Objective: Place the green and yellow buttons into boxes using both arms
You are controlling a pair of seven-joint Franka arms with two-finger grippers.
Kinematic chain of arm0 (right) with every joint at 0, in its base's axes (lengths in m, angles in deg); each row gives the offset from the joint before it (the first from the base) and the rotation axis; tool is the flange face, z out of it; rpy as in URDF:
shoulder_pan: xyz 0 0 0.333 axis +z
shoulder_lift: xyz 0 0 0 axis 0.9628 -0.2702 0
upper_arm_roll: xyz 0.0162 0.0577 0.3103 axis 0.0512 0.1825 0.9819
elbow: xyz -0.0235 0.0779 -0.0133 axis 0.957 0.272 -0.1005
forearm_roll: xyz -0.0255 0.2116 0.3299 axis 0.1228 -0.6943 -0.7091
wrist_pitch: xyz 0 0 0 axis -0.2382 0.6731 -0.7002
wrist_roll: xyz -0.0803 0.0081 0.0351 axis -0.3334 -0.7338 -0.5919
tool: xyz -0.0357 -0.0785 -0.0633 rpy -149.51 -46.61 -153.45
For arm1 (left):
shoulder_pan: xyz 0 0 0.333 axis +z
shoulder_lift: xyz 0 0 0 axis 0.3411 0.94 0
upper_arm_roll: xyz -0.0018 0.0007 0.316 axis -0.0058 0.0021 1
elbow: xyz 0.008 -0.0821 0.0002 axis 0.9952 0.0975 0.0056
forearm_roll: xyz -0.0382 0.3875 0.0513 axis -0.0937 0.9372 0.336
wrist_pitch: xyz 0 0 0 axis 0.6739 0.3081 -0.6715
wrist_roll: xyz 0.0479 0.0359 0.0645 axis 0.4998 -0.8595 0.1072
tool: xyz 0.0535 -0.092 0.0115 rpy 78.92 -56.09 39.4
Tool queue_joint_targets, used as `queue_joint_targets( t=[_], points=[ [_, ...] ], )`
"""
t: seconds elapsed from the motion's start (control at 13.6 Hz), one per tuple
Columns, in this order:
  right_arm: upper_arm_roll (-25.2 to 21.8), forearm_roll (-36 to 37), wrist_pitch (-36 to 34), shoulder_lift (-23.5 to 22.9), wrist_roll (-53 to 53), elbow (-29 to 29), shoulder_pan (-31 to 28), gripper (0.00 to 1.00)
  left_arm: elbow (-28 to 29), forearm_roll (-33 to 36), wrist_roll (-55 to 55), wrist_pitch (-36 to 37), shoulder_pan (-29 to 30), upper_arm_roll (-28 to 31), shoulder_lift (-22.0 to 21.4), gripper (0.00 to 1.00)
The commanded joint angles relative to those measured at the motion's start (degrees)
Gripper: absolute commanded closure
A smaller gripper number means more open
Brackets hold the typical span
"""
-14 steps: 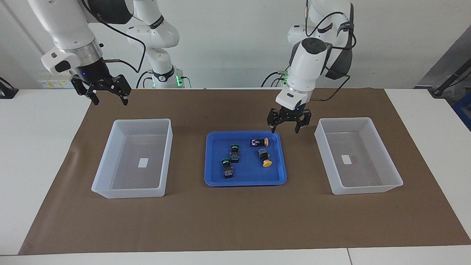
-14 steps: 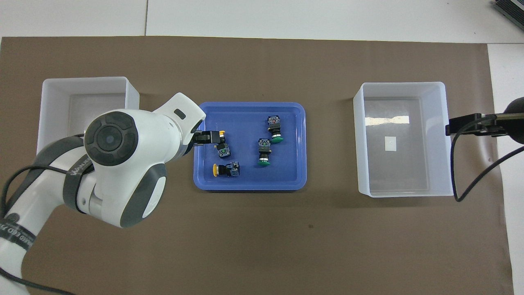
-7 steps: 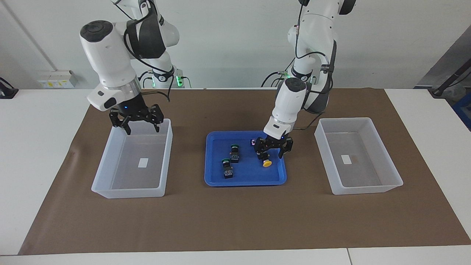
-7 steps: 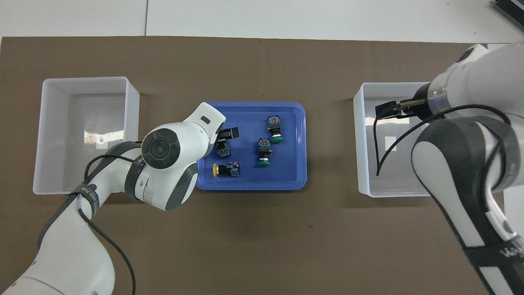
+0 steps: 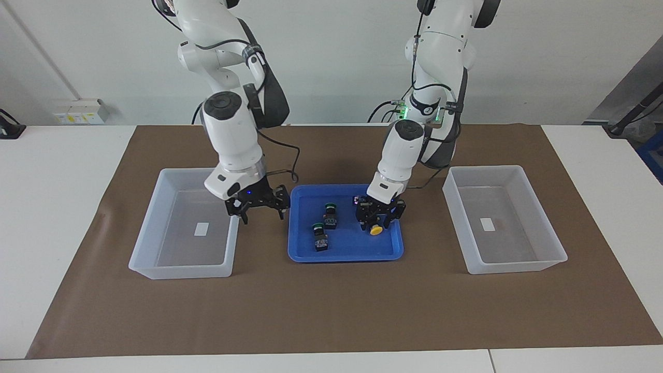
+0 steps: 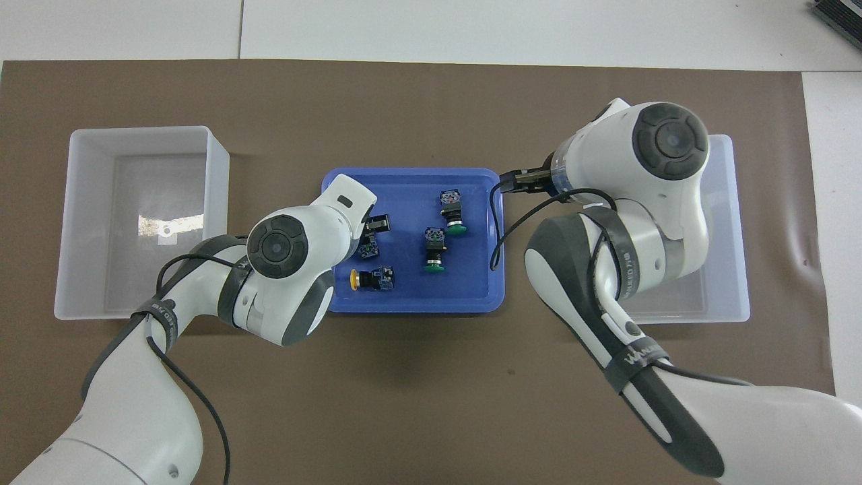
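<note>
A blue tray (image 5: 344, 253) in the middle of the brown mat holds the buttons. Two green buttons (image 5: 330, 215) (image 5: 319, 238) lie toward the right arm's end of the tray; they also show in the overhead view (image 6: 452, 214) (image 6: 435, 251). My left gripper (image 5: 377, 221) is low in the tray, open, with a finger on either side of a yellow button (image 5: 376, 230). The second yellow button (image 6: 370, 278) lies nearer to the robots. My right gripper (image 5: 263, 217) is open and empty, over the mat between the tray and a box.
Two empty translucent white boxes stand beside the tray: one (image 5: 181, 269) toward the right arm's end, one (image 5: 518, 267) toward the left arm's end. The brown mat (image 5: 331, 311) covers the table. In the overhead view the right arm covers part of its box (image 6: 739, 269).
My left gripper has come down from beside the tray into it, around a yellow button. My right gripper has swung from beside its box, across it, to the tray's edge and sunk lower.
</note>
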Motion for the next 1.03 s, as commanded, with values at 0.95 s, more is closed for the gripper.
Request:
queue_joint_targets(
  t=[0.95],
  points=[
    [0.24, -2.23, 17.02, -11.60, 5.86, -0.24, 8.51, 0.27, -19.27, -1.07, 26.11, 33.26, 21.34, 0.94, -3.78, 1.00]
  ],
)
